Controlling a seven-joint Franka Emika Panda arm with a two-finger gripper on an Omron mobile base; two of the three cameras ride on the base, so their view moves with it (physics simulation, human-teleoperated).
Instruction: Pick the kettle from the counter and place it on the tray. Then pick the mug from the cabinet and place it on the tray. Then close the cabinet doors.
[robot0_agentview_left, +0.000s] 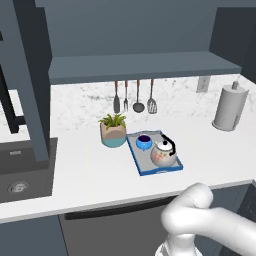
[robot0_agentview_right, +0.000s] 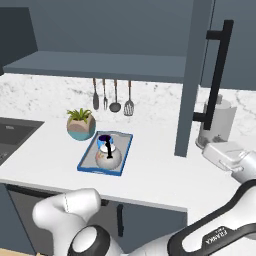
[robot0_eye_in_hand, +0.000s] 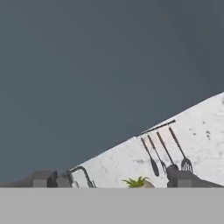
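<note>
Kettle (robot0_agentview_left: 163, 154) and mug (robot0_agentview_left: 144, 141) both sit on the tray (robot0_agentview_left: 142, 171) at centre frame in the left base view, mug behind kettle, beside a plant pot (robot0_agentview_left: 113, 133); the tray lies on the counter (robot0_agentview_left: 90, 170). By that showing both placings are done and only the cabinet doors are left: the left door (robot0_agentview_left: 25, 80) stands swung out at the upper left, above the sink (robot0_agentview_left: 20, 175). In the right base view the right door (robot0_agentview_right: 197, 75) juts forward at upper right, its black handle (robot0_agentview_right: 216, 70) facing the camera, with a paper-towel roll (robot0_agentview_right: 220, 122) behind it; "FRANKA" can be read on the arm at lower right. In the hand view the gripper (robot0_eye_in_hand: 111, 178) shows at the bottom edge, jaws spread wide with nothing between them, pointing at dark cabinet (robot0_eye_in_hand: 87, 65) surface and hanging utensils (robot0_eye_in_hand: 164, 151).
</note>
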